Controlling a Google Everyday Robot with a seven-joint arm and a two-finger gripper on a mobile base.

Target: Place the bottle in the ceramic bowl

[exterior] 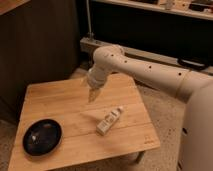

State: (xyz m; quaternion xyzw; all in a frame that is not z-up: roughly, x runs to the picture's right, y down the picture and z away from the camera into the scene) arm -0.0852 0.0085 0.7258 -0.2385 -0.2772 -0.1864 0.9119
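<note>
The bottle [110, 120], small, white and oblong with faint dark label marks, lies on its side toward the right edge of the tabletop [60, 100], narrower cap end angled at the far right corner. Nothing grips it. The gripper [93, 95] hangs above and just behind it, pointing down, probably lining up a pick; whether the jaws are released or clenched cannot be told. The ceramic bowl [42, 137], glossy black, waits well apart at the near left corner.

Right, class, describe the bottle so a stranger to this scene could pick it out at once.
Find the wooden table. The end effector hangs over its middle; the bottle lies in front, to the right. It is small, white and oblong, unlike the round black bowl at front left.
</note>
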